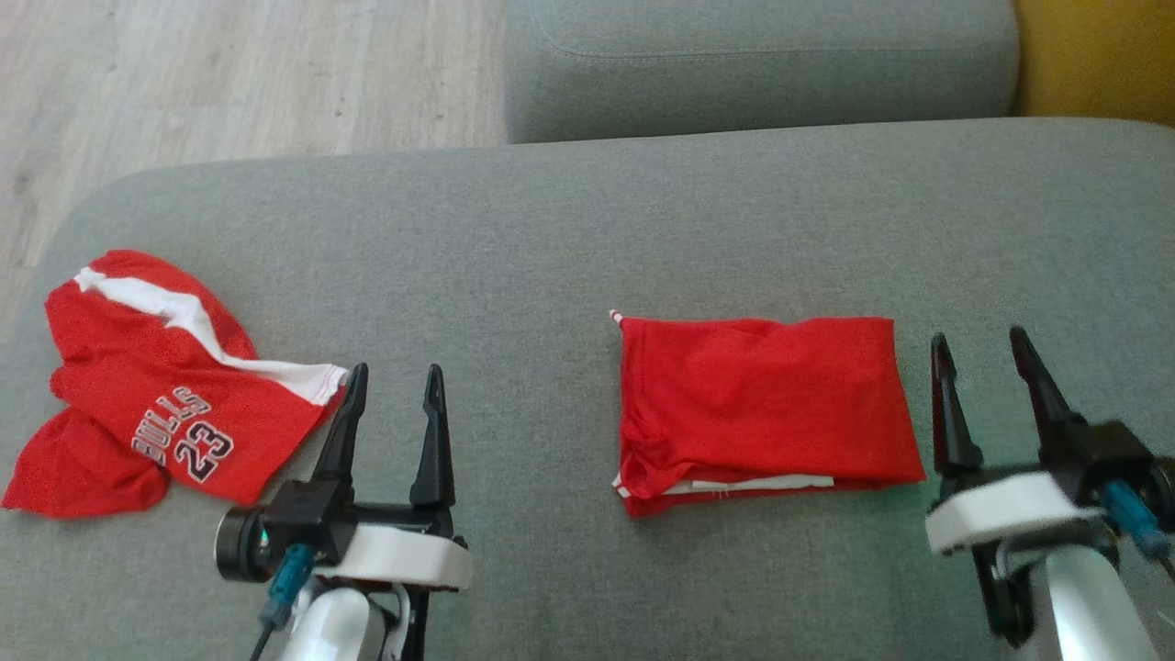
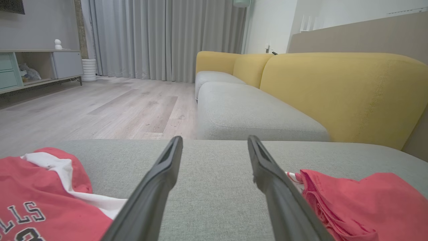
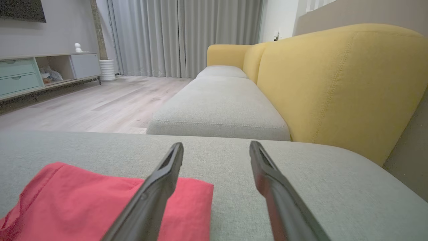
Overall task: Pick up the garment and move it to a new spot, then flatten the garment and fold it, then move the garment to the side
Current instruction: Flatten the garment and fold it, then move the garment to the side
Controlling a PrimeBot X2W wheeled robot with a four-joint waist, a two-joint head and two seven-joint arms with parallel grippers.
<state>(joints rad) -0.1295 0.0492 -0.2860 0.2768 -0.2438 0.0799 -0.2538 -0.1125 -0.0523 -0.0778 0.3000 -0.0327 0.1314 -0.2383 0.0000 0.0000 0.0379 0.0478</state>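
Left tool [image 1: 396, 369] sits at the bottom of the head view with its fingers spread wide and nothing between them, low over the grey sofa cushion [image 1: 551, 229]. One fingertip is just beside the white-trimmed edge of a red jersey [image 1: 156, 395] (BULLS 23 print, lying rumpled at the cushion's left end); cannot tell if they touch. Right tool [image 1: 978, 336] is also wide open and empty, just beside the right edge of the folded red garment [image 1: 766, 404], with a gap of bare cushion between them. That garment lies flat as a neat rectangle right of the cushion's middle, between the two tools, with white trim peeking out along its near edge. Left wrist view has the jersey at left and the folded garment at right. Beyond are a second grey cushion [image 1: 762, 64], a yellow backrest [image 1: 1097, 55] and a wood floor [image 1: 229, 73].
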